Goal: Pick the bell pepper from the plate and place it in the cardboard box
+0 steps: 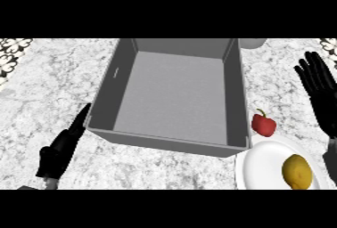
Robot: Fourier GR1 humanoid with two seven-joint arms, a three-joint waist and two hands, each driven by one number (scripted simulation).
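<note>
Nearest, a round white plate (263, 167) carries a yellowish bell pepper — the small red thing sits at its far rim, ungrasped. Both black hands, left (60, 149) and right (320, 87), show straight fingers. Next — I judge — the right hand reaches for the bell pepper, beside the grey open-topped box (172, 95).

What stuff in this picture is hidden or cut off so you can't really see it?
All in the head view:
- White plate: its lower part is cut off by the picture's edge.
- Red thing: whether it touches the plate's rim cannot be told.
- Grey object behind the box: mostly cut off at the top, so it cannot be named.
- Right hand: its forearm runs off the right edge.
- Left hand: seen edge-on, palm hidden.
</note>
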